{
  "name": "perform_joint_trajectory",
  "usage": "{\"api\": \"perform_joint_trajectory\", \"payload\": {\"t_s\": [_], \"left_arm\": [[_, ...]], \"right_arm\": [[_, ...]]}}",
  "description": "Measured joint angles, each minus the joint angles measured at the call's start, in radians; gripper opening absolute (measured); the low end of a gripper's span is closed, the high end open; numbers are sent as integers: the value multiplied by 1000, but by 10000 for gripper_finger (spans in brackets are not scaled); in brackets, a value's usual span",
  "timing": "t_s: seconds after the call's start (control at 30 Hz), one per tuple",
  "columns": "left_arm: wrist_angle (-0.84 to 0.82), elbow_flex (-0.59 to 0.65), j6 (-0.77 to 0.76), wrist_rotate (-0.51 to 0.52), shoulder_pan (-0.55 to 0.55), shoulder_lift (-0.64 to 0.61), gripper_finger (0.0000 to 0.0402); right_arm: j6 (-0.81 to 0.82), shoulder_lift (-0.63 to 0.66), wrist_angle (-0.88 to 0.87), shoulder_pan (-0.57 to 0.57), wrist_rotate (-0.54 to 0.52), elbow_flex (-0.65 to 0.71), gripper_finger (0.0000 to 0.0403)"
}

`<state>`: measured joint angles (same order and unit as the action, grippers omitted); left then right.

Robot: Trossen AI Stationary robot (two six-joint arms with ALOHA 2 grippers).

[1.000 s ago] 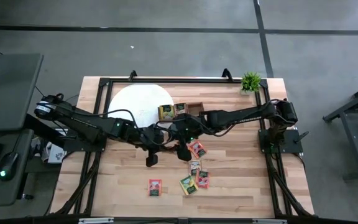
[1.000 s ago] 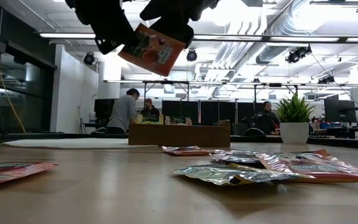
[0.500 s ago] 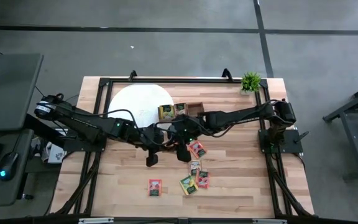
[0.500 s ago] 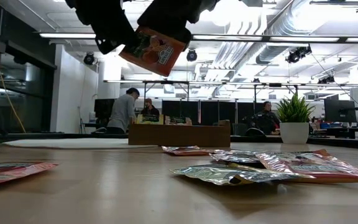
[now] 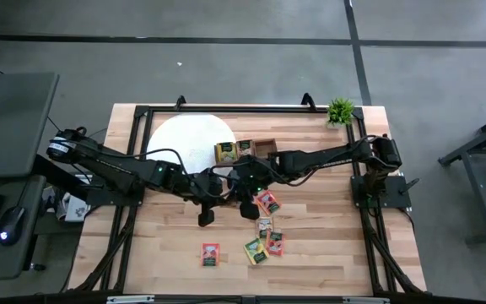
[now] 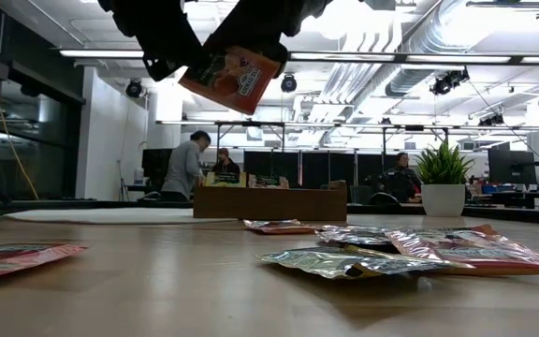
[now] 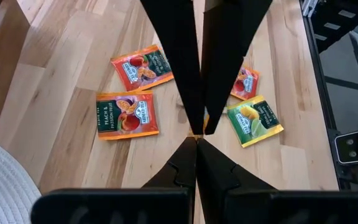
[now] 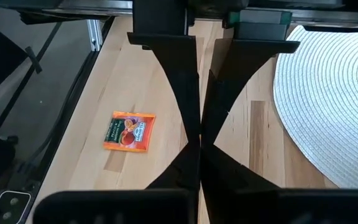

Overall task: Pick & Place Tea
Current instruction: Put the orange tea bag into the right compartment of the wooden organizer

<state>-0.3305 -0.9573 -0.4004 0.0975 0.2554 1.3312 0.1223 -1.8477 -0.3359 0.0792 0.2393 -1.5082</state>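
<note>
An orange-red tea packet (image 6: 232, 80) with a dark label hangs in the air above the table's middle. My left gripper (image 6: 187, 58) is shut on it from the left and my right gripper (image 6: 251, 45) from the right. In the high view the two grippers (image 5: 219, 191) (image 5: 234, 186) meet tip to tip, and they hide the packet there. Each wrist view shows both pairs of fingers shut and pointing at each other. Several more tea packets (image 5: 267, 203) (image 5: 211, 253) lie flat on the table nearer the front edge. My left gripper pinches the packet's upper left corner (image 6: 197, 67) between its two fingers, slanting down from the table's left. The packet hangs tilted, clear of the table. My right gripper pinches the packet's upper edge near the right corner (image 6: 255, 56), slanting down from the table's right. The packet hangs below the fingers.
A brown wooden tray (image 5: 264, 149) with packets in it stands behind the grippers. A white round mat (image 5: 184, 139) lies at the far left and a small potted plant (image 5: 341, 111) stands at the far right corner. Loose packets (image 7: 127, 115) (image 8: 128, 130) lie on the near half of the table.
My right gripper has shut on the packet's upper edge while staying in place. The packet stays where it was, tilted and in the air.
</note>
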Motion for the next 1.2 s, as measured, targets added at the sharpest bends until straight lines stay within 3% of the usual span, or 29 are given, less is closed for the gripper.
{"api": "perform_joint_trajectory", "payload": {"t_s": [0.43,0.83,0.93,1.03,1.2], "left_arm": [[-2,0,11,23,0,0,11],[-233,0,-83,183,25,-49,161],[-292,11,-108,257,77,-59,186],[-289,31,-186,330,140,-66,196],[-269,98,-332,425,255,-87,197]], "right_arm": [[-10,1,-10,0,-32,0,1],[-24,5,-163,0,-146,9,0],[-16,44,-124,-15,-149,83,0],[34,142,-10,-43,-147,240,0],[137,366,357,-106,-150,590,0]]}}
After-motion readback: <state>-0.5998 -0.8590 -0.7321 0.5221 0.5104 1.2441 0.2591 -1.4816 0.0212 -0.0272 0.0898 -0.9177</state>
